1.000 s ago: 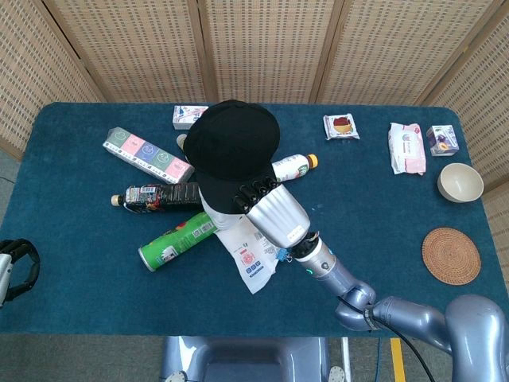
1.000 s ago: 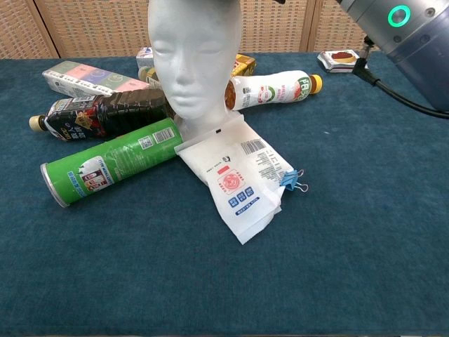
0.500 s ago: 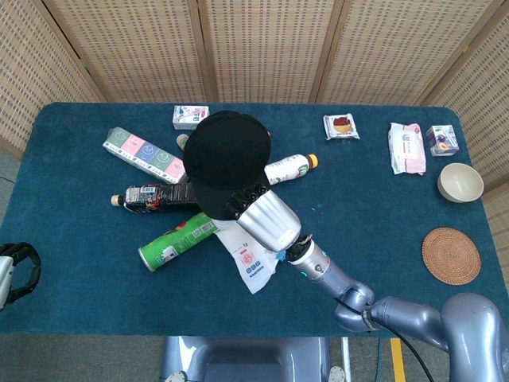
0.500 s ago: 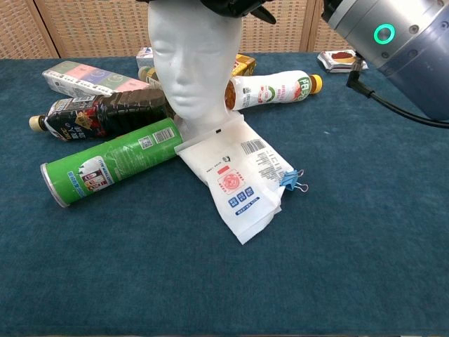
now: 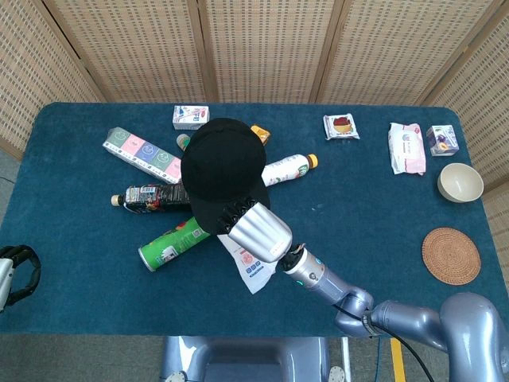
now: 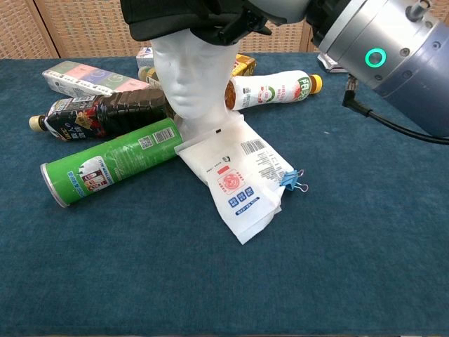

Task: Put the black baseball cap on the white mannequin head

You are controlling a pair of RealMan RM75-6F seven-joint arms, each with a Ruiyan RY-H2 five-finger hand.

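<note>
The black baseball cap (image 5: 221, 169) sits low over the top of the white mannequin head (image 6: 193, 77), its brim (image 6: 158, 24) covering the forehead in the chest view. From above, the cap hides the head entirely. My right hand (image 5: 253, 226) grips the cap at its near right edge, dark fingers (image 6: 235, 24) curled on the brim. My left hand (image 5: 14, 274) hangs off the table's left front corner, only partly in view; I cannot tell how its fingers lie.
Around the head lie a green can (image 6: 105, 161), a dark bottle (image 6: 98, 114), a white bottle (image 6: 273, 89), a white pouch with a blue clip (image 6: 242, 182) and a pastel box (image 5: 147, 153). At the right stand a bowl (image 5: 460, 182), a coaster (image 5: 451, 255) and snack packs (image 5: 406, 148).
My right hand has brought the cap down and toward me, from above the mannequin head onto it. The brim now covers the forehead. My left hand has not moved.
</note>
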